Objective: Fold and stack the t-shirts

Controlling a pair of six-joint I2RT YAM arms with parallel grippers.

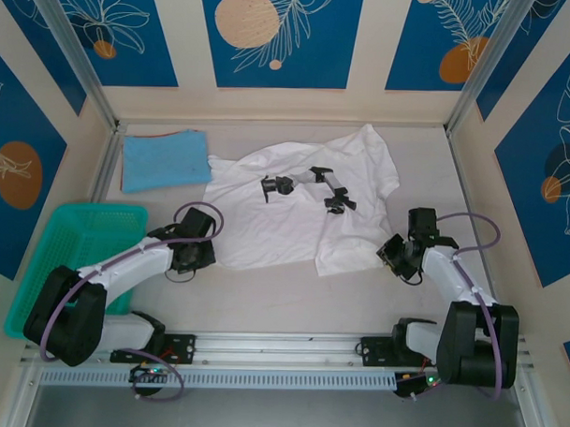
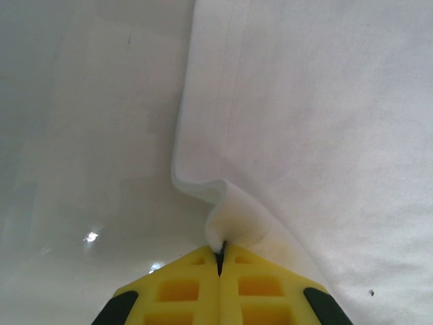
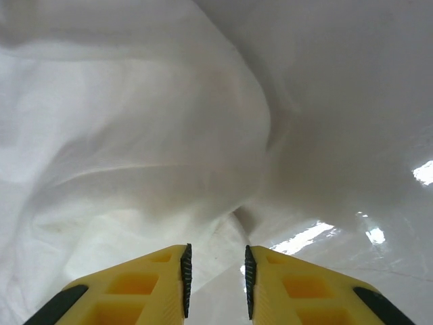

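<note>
Bare table [image 1: 291,303] along the near side; teal basket [image 1: 83,233] at left edge, white t-shirt [image 1: 266,222] across the middle.

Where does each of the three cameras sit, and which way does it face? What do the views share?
Top external: above and behind the arms, looking down on the table; left arm, right arm, white t-shirt, light-blue t-shirt and teal basket show.
Left wrist: low over the table, facing along the left gripper, shut on the white t-shirt's edge.
Right wrist: low, facing past the open right gripper onto rumpled white cloth.
Shared: all three views show the white t-shirt.
</note>
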